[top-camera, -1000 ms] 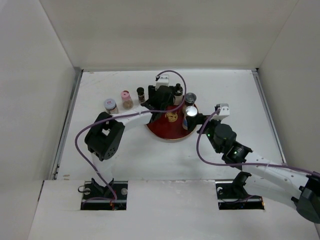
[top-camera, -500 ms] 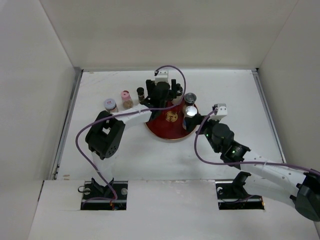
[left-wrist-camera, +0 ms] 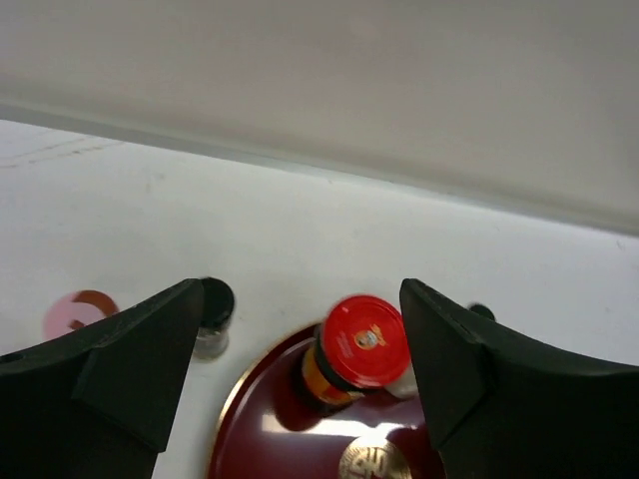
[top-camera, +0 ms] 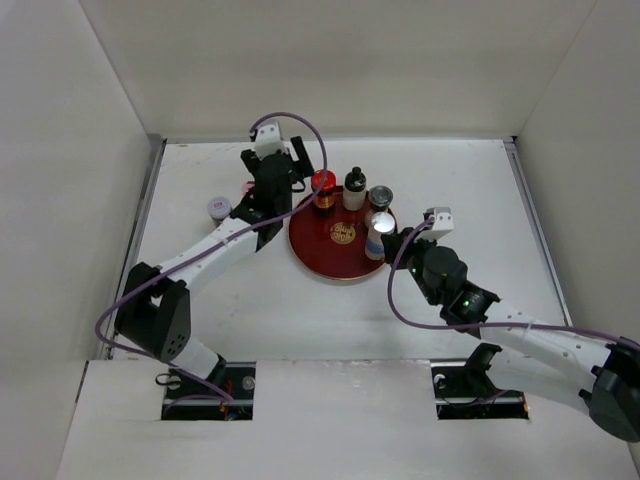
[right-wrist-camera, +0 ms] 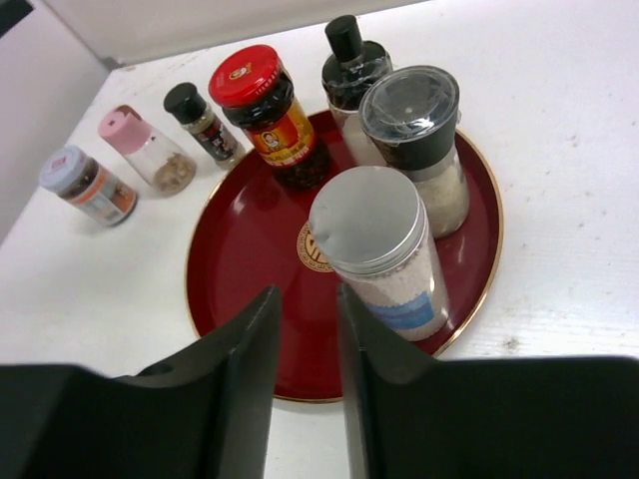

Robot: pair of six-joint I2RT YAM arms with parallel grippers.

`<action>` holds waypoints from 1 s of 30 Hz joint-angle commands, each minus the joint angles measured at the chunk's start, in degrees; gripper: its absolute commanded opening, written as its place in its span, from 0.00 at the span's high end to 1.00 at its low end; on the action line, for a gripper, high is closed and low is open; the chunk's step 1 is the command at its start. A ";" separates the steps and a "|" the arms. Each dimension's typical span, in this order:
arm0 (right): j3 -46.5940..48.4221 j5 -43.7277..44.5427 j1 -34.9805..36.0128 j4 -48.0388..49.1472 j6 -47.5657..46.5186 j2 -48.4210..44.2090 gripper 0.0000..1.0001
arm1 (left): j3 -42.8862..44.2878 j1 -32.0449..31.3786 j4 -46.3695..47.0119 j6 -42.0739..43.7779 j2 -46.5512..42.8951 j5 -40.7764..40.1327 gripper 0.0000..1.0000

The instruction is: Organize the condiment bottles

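Note:
The red-capped jar stands on the far-left part of the dark-red tray, free of any gripper. My left gripper is open and empty, just left of and behind that jar; its wrist view shows the jar between and beyond the spread fingers. A black-topped bottle, a grey-capped grinder and a silver-capped jar also stand on the tray. My right gripper is narrowly open and empty, right beside the silver-capped jar.
Off the tray to its left stand a small black-capped bottle, a pink-capped shaker and a white-lilac-capped jar. The left arm hides the pink and small black ones from above. White walls enclose the table on three sides.
My left gripper has pulled away from above the tray to the back left, leaving the red-capped jar standing on the tray. The right arm has barely moved.

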 commanded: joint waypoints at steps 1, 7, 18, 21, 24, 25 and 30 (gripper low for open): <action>0.62 -0.76 -0.36 2.96 0.47 -0.19 0.67 | -0.91 4.44 -5.05 -3.91 1.76 0.40 0.23; 0.10 -0.41 -0.36 3.49 0.47 -1.06 0.42 | 4.28 8.05 -8.58 -3.74 8.79 3.12 0.24; 0.18 -0.59 -0.36 3.49 0.47 -0.80 0.28 | 11.22 9.46 -11.21 -3.39 16.88 6.11 0.32; 0.18 -0.68 -0.36 3.49 0.47 -0.80 0.28 | 12.54 9.28 -11.21 -3.04 18.46 6.12 0.39; 0.18 -0.68 -0.36 3.49 0.47 -0.63 0.27 | 13.51 9.46 -11.74 -3.04 20.13 5.77 0.43; 0.18 -0.68 -0.36 3.49 0.47 -0.54 0.27 | 13.60 9.46 -11.92 -3.04 20.40 5.68 0.43; 0.18 -0.76 -0.36 3.75 0.47 -0.45 0.26 | 13.16 9.55 -11.66 -2.95 21.19 3.57 0.43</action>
